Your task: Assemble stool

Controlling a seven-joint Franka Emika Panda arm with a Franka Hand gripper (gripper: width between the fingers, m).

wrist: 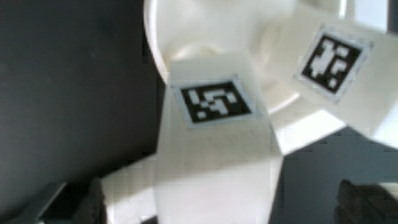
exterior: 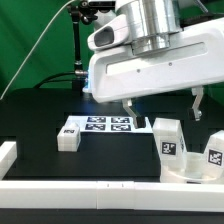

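Observation:
The stool's round white seat (exterior: 188,172) lies at the exterior view's right front. Two blocky white legs with tags stand up from it, one (exterior: 168,138) nearer the middle and one (exterior: 213,148) at the right edge. A third leg (exterior: 68,136) lies loose on the black table to the left. My gripper (exterior: 163,108) hangs open just above the nearer standing leg. In the wrist view that leg (wrist: 214,110) runs between my dark fingertips (wrist: 71,200) without touching them. The other leg (wrist: 333,55) and the seat (wrist: 178,35) lie beyond. My gripper (wrist: 222,205) holds nothing.
The marker board (exterior: 108,125) lies flat behind the loose leg. A long white rail (exterior: 90,190) runs along the front edge and another piece of rail (exterior: 8,152) sits at the left. A green backdrop stands behind the table.

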